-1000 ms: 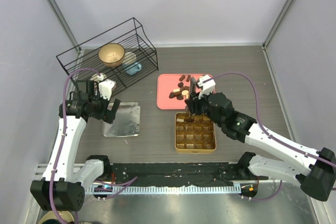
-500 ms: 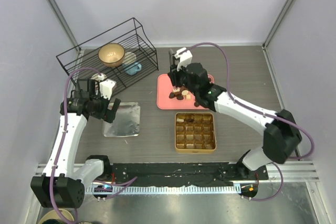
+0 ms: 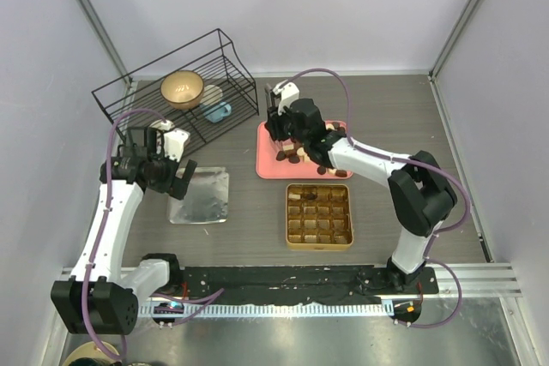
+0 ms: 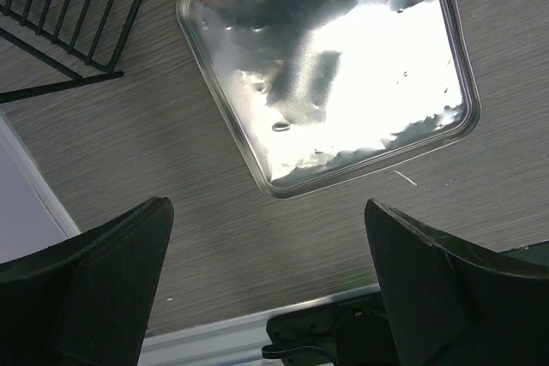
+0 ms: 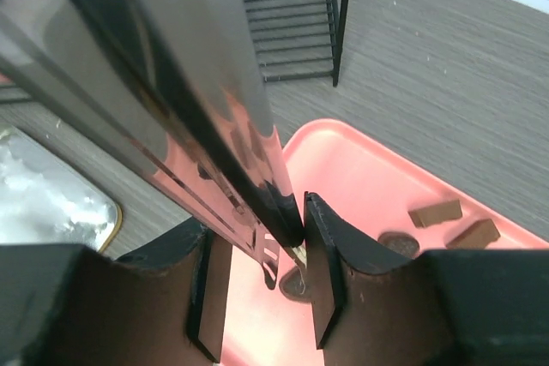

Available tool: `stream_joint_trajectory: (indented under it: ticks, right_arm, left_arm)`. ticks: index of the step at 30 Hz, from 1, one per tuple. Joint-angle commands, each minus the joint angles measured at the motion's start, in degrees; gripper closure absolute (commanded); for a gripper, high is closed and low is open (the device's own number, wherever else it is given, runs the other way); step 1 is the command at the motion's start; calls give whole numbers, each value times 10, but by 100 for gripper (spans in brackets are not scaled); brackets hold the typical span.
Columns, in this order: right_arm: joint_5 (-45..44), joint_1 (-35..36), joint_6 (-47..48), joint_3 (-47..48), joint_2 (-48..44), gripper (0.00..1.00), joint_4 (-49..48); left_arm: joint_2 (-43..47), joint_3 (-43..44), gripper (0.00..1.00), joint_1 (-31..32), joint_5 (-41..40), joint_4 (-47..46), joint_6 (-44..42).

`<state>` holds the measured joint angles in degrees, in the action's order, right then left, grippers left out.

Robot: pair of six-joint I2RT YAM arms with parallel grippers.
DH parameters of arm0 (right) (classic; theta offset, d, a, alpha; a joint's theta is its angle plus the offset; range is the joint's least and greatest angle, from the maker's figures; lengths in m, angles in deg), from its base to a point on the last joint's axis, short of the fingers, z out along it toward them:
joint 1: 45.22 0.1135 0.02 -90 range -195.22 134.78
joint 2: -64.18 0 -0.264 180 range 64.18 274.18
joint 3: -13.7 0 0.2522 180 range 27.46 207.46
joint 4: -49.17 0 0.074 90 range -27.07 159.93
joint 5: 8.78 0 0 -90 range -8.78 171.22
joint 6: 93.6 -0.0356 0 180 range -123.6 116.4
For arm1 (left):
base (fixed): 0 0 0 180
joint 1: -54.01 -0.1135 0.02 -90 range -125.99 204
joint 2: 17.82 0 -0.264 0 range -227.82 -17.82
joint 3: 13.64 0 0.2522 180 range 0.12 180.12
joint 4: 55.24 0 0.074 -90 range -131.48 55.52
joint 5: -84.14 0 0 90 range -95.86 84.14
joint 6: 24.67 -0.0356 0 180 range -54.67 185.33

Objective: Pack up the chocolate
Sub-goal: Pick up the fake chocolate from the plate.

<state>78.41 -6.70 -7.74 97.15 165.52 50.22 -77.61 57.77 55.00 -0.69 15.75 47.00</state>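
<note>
Right gripper [image 5: 266,289] clamped a metal tool [image 5: 171,83]; chocolate [image 5: 436,213] lay unpacked on the pink tray [image 5: 360,177] beneath it; tin [image 3: 289,216] appeared partly filled. Left gripper [image 4: 270,280] stood open.

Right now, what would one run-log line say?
left fingers open, empty | right fingers clamped on metal tool, tip over pink tray | chocolate on tray
</note>
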Motion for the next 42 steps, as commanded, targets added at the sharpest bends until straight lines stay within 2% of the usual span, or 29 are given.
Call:
stream_joint_trajectory:
  ticks: [1, 16, 33, 42]
  right_arm:
    - [15, -6, -14, 40, 13, 58, -73]
    - [41, -21, -22, 52, 76, 52, -105]
    - [2, -27, -26, -76, 13, 51, -137]
    - [-6, -27, -32, -113, -22, 51, -134]
  left_arm:
    - [-1, 22, 0, -2, -7, -12, -5]
    - [9, 24, 0, -2, -28, -1, -18]
    - [16, 34, 0, -2, -25, 11, -18]
    - [24, 39, 0, -2, -22, 18, -21]
